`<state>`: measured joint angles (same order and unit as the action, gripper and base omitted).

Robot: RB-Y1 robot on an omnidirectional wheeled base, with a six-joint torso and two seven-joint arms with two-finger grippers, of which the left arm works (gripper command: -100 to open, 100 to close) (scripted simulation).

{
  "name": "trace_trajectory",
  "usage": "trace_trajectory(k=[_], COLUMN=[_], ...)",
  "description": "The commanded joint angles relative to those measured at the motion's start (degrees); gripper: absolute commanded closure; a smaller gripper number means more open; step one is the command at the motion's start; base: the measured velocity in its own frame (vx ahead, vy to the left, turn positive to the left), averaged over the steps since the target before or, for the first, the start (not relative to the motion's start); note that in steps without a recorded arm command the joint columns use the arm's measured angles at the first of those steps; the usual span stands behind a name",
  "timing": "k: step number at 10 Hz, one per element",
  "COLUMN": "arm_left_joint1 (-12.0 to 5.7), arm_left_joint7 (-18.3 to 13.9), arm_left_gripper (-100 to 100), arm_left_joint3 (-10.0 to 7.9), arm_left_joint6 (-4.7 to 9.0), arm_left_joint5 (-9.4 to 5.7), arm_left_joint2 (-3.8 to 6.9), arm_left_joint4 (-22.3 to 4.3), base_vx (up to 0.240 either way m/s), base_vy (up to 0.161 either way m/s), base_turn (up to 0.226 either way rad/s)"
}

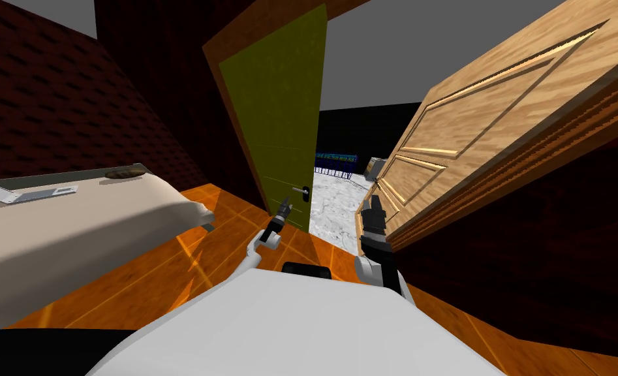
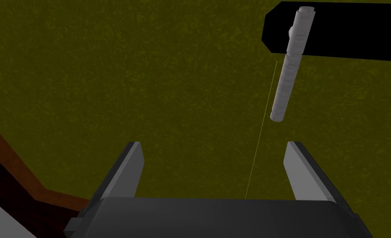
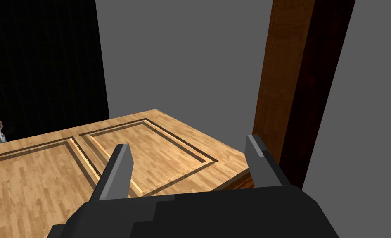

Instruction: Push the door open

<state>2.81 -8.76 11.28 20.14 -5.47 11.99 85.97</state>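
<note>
- Left gripper [image 2: 213, 144]: fingers spread with nothing between them, pointed squarely at the green door [image 2: 128, 82]. Whether the tips touch the panel cannot be told; they look just short of it.
- Handle [image 2: 287, 78]: a light grey lever on a black plate [image 2: 347, 33], just beside the left gripper, at the green door's free edge.
- Right gripper [image 3: 188, 142]: fingers also spread and empty, held off to the side of the green door and facing the wooden door [image 3: 46, 182], beside a brown post [image 3: 281, 82].
- Green door, the task's thing: it stands ajar straight ahead, and a gap [image 1: 330, 196] runs between its handle edge and the wooden door.
- Beyond the gap: a white floor [image 1: 337, 222], then a black area [image 1: 366, 130].
- Step in hand, as judged: the left gripper is lined up for the push. The green door is partly open, so the task is under way but not done.
- Next move, as judged: set the left fingers flat on the panel near the handle, far from the hinge side, clear of the lever. Then press forward steadily so the green door swings wider.
</note>
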Motion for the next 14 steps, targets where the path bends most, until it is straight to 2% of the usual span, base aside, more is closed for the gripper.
trace_trajectory(k=[1, 10, 12, 13, 14], arm_left_joint1=[-1.16, -6.65, -7.49, -7.16, -7.54], arm_left_joint7=[-0.3, -2.0, -2.2, -2.2, -2.1], arm_left_gripper=[-100, -100, -100, -100, -100], arm_left_joint3=[0.73, 4.03, 4.54, 4.37, 4.07], arm_left_joint6=[-0.26, -1.39, -1.56, -1.44, -1.25], arm_left_joint5=[0.02, 0.06, 0.07, 0.04, 0.07], arm_left_joint2=[0.51, 2.94, 3.31, 3.30, 3.01], arm_left_joint4=[-2.3, -12.9, -14.5, -13.9, -14.7], base_vx=[0.090, 0.074, 0.070, 0.024, 0.138], base_vy=[0.060, 0.054, 0.052, 0.025, -0.010], base_turn=[-0.064, -0.058, -0.038, -0.009, -0.040])
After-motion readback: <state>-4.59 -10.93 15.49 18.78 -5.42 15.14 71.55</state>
